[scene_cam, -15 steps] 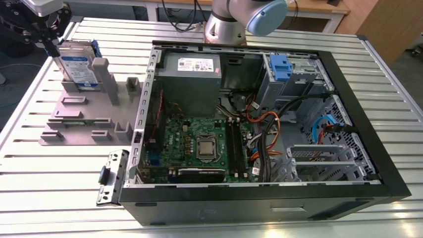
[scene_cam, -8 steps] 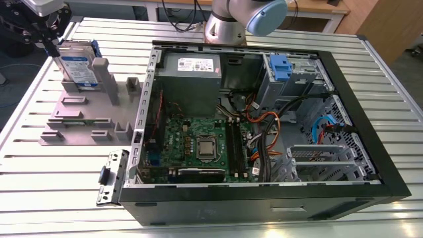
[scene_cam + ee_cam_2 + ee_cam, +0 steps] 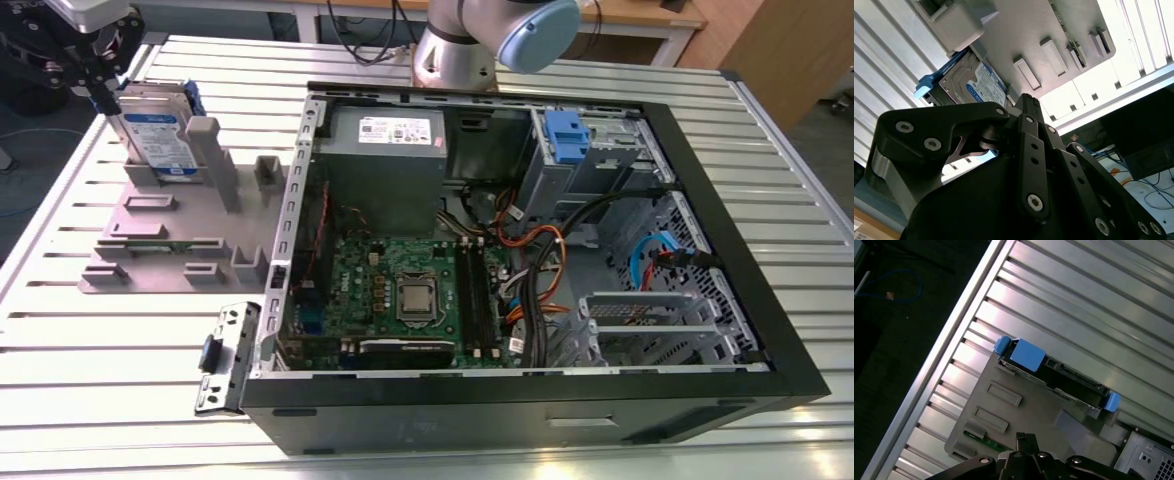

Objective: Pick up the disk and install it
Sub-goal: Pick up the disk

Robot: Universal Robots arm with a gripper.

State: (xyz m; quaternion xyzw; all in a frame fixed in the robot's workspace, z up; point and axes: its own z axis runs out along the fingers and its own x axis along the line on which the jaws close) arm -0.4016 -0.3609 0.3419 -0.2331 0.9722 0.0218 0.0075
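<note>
Disk not yet lifted; gripper positioned at its top edge.
The disk (image 3: 158,135) stands on edge in a slot of the grey fixture (image 3: 160,235), on the slatted table (image 3: 120,400) to the exterior view's left of the open computer case (image 3: 534,405). The gripper (image 3: 100,100) hangs just above the disk's upper corner; it is clenched shut on nothing.
</note>
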